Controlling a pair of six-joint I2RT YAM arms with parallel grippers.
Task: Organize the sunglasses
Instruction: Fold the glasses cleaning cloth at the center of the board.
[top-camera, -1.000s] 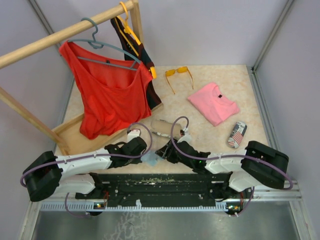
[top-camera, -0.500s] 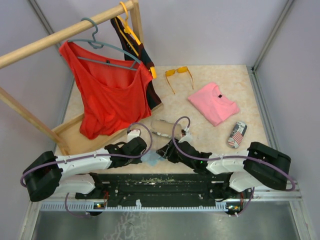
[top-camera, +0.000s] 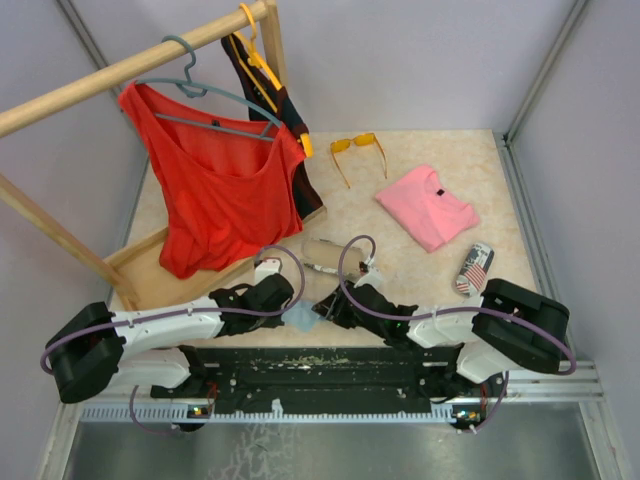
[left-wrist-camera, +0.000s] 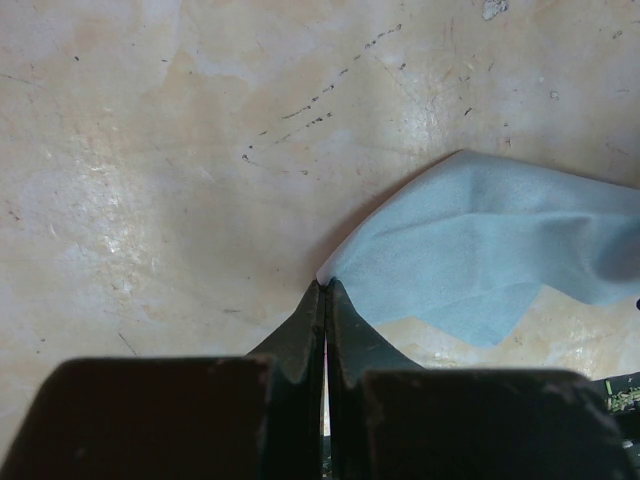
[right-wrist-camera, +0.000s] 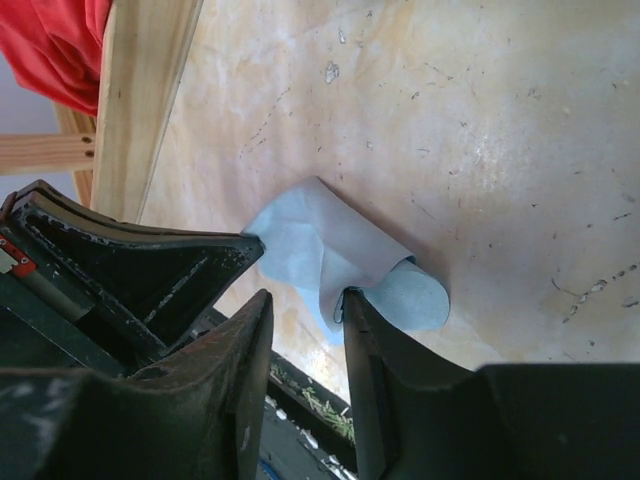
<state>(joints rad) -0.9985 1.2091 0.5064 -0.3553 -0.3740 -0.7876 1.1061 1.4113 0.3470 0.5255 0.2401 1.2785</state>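
The orange-lensed sunglasses (top-camera: 358, 148) lie open at the back of the table, far from both arms. A beige glasses case (top-camera: 321, 255) lies mid-table, just beyond the grippers. My left gripper (top-camera: 291, 308) (left-wrist-camera: 326, 285) is shut on a corner of a light-blue cloth (top-camera: 298, 319) (left-wrist-camera: 480, 250), which trails off to its right. My right gripper (top-camera: 322, 305) (right-wrist-camera: 305, 300) is open right next to it. The cloth (right-wrist-camera: 320, 235) has a folded edge resting against the tip of one right finger (right-wrist-camera: 365, 330).
A wooden clothes rack with a red top (top-camera: 215, 190) fills the left side, its base board (top-camera: 150, 275) (right-wrist-camera: 140, 100) close to the left arm. A folded pink shirt (top-camera: 427, 205) and a flag-patterned glasses case (top-camera: 474, 268) lie on the right.
My right arm has come down slightly, its gripper closing a little. My left gripper has kept hold of the cloth and barely moved.
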